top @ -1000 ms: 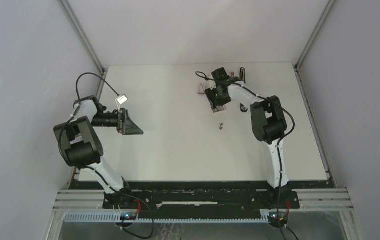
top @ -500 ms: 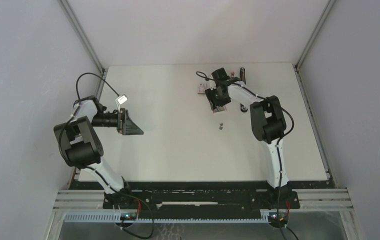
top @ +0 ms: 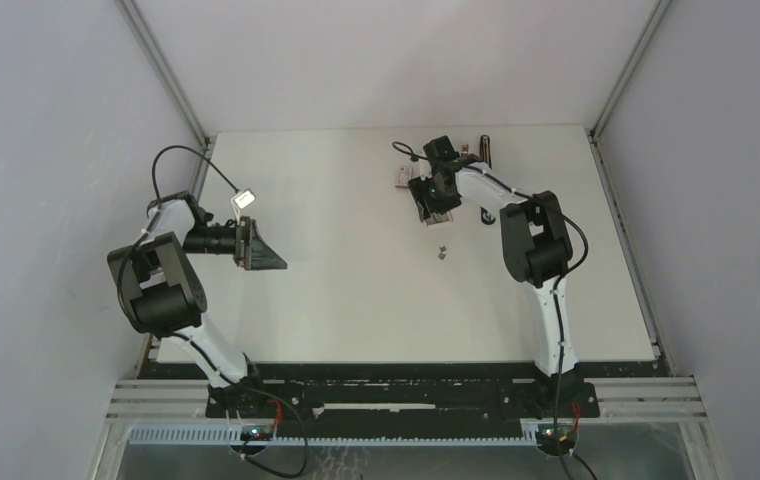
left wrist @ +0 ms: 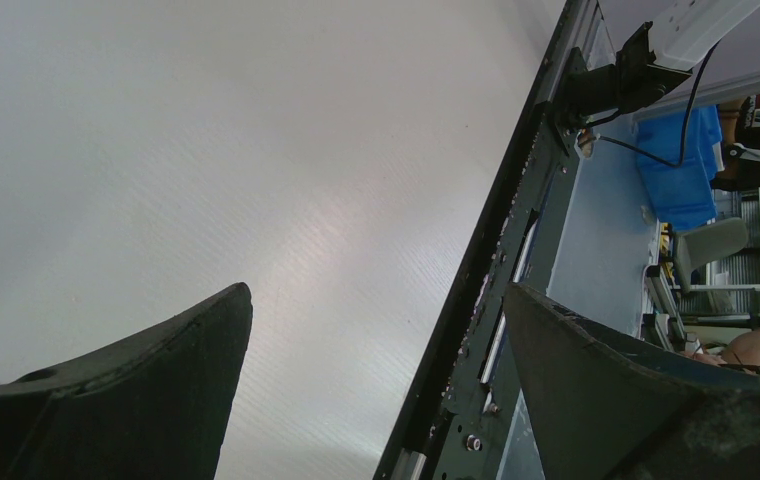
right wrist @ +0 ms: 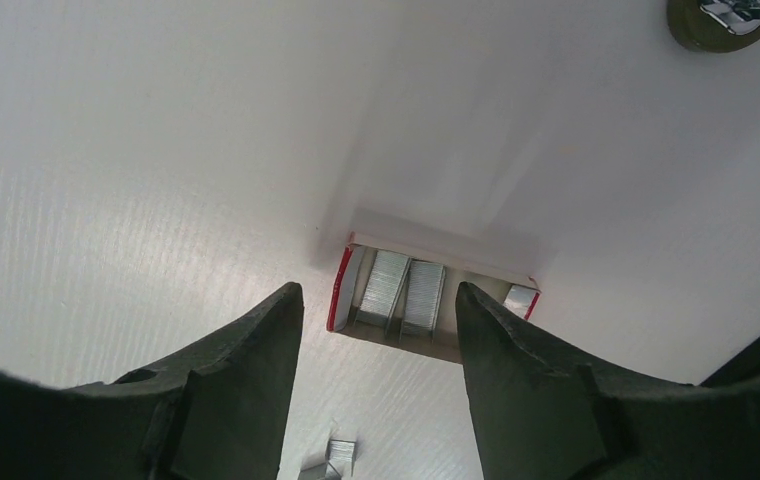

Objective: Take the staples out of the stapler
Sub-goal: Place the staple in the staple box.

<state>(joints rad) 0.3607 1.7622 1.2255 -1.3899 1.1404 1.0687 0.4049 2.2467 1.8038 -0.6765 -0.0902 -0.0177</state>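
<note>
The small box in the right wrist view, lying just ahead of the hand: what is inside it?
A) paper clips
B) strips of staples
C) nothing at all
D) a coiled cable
B: silvery strips of staples lie side by side inside the open small box, between its red-edged walls.

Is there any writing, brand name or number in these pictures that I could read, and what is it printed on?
No text can be read in any view.
small box: the red-edged flap and white walls show no print at the right wrist; from above it is too small to tell.
stapler: too small for any brand to show.
white tag on the left arm's cable: blank, or too small to tell.
</note>
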